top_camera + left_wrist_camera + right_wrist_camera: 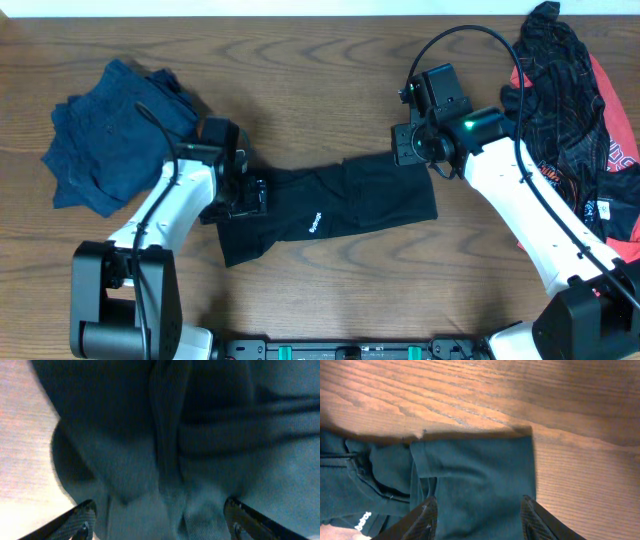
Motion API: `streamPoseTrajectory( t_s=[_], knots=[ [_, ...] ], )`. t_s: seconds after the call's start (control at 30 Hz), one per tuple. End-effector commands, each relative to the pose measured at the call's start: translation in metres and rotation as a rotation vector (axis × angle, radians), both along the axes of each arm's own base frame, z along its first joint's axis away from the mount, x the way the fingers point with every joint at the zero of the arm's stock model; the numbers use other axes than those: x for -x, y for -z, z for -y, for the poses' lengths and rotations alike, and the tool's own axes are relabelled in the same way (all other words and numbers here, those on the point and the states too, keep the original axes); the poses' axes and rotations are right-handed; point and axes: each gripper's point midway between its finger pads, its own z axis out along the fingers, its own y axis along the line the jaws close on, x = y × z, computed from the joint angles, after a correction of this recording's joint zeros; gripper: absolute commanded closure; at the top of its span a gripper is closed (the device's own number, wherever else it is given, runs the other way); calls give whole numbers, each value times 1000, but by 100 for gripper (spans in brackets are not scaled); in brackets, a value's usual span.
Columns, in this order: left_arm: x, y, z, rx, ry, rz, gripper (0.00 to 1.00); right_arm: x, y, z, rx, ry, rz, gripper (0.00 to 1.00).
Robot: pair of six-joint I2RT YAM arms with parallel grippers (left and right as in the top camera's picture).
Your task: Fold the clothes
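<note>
Black shorts with a small white logo [325, 205] lie flat across the middle of the wooden table. My left gripper [245, 195] is open, low over the shorts' left end; in the left wrist view its fingers [160, 520] straddle dark bunched fabric [190, 435]. My right gripper [410, 150] is open over the shorts' upper right corner; in the right wrist view its fingers [479, 516] hover over the dark cloth [480, 475] near its straight edge. I cannot tell whether either gripper touches the cloth.
A folded stack of dark blue clothes [115, 135] sits at the back left. A heap of red and black garments [575, 120] lies at the right edge, beside my right arm. Bare wood shows in the right wrist view [520, 395].
</note>
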Motion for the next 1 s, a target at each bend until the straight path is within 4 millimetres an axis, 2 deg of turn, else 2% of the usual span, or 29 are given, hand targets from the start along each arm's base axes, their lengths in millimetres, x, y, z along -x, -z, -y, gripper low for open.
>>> streamPoseTrajectory(
  t_s=[0.0,0.23,0.3,0.4,0.43,0.47,0.57,0.6,0.73,0.97],
  knots=[
    [9,16,-3,-12,-2,-7,17,-2,0,3,2,10,1,48],
    [13,33,-3,-5,-10,17,18,-2,0,3,0,14,0,48],
    [12,35,2,24,-8,31,24,-2,0,3,-2,17,-1,48],
    [10,35,12,84,-2,41,46,-1,0,3,0,17,-5,48],
    [9,34,15,98,-1,43,59,0,0,3,1,17,-7,48],
    [9,34,16,105,1,46,67,0,1,4,2,17,-10,48],
    [8,34,16,104,0,47,89,1,1,4,4,17,-14,48],
    [8,33,16,104,0,48,93,1,1,4,5,17,-15,48],
    [1,19,11,105,-18,65,94,2,1,5,7,18,-17,48],
    [-20,-39,-27,43,-104,123,94,0,4,31,81,93,-21,48]
  ],
)
